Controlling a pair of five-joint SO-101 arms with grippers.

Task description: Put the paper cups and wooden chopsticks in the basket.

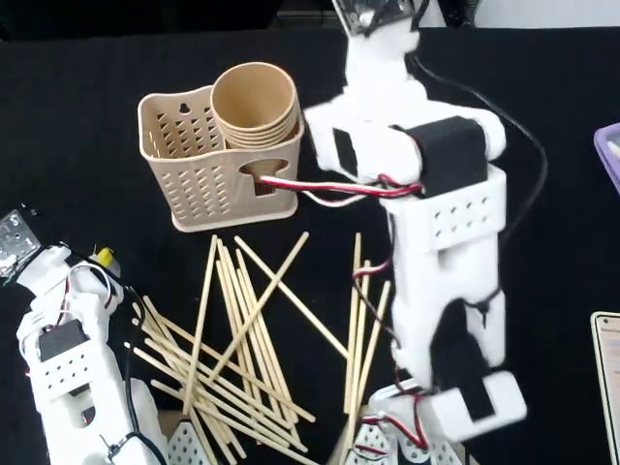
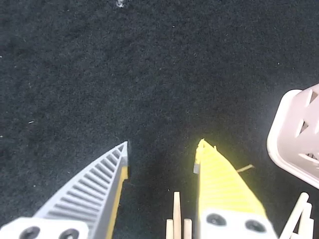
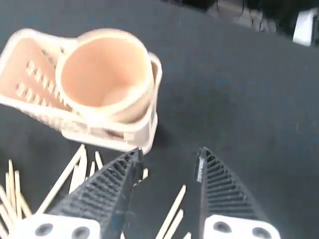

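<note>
The left arm (image 1: 68,378) sits at the near-left corner of the table (image 1: 97,116). The left gripper (image 2: 163,144) hangs over bare black cloth with its grey and yellow fingers (image 2: 224,189) partly open — released, with nothing between them. A few ends of the chopsticks (image 2: 177,216) lie by the fingers' roots, and a corner of the basket (image 2: 294,144) shows beyond the yellow one. Seen from above, the basket (image 1: 194,184) is beige and perforated and stands toward the far edge, left of the table's middle. The paper cups (image 1: 254,92) are nested in one stack, mouth up, in the basket's right-hand end. The chopsticks (image 1: 237,329) lie loose on the table between the basket and the near edge, crossing one another in a fan. A smaller bunch lies roughly side by side just to the right, close beside the right arm (image 1: 446,223). That arm stands over the table's middle, with red and white wires (image 1: 339,186) running from it past the basket's front. The right gripper (image 3: 169,150) is above the chopsticks, aimed toward the basket — its black fingers (image 3: 219,189) are parted and grasp nothing.
</note>
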